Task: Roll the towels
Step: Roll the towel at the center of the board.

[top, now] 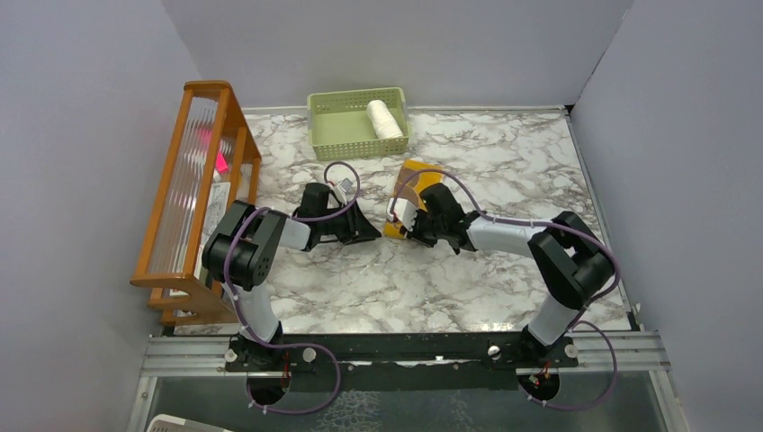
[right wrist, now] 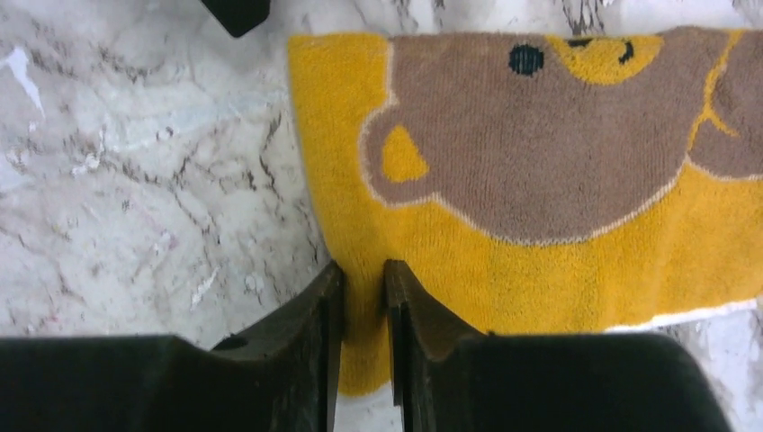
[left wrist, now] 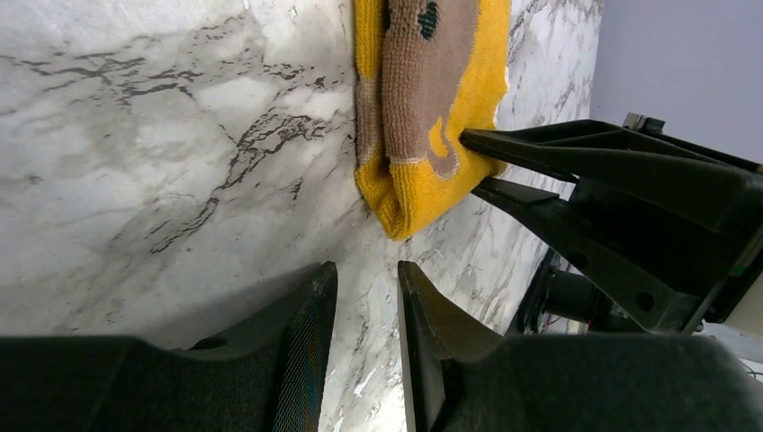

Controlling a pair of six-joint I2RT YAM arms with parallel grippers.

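The mustard-yellow towel (top: 416, 176) with a brown bear pattern lies flat on the marble table, mid-centre. My right gripper (top: 397, 227) is at its near right corner; in the right wrist view the gripper (right wrist: 360, 270) is shut on the towel's (right wrist: 540, 180) yellow edge. My left gripper (top: 367, 236) sits low on the table just left of the towel, its jaws slightly apart and empty (left wrist: 367, 268). The towel lies ahead of it, with the right gripper's fingers (left wrist: 549, 157) on it. The cream-white towel (top: 385, 118) lies rolled in the basket.
A pale green plastic basket (top: 360, 148) stands at the back centre. A wooden rack (top: 193, 180) with ribbed panels stands along the left edge. Grey walls enclose the table on three sides.
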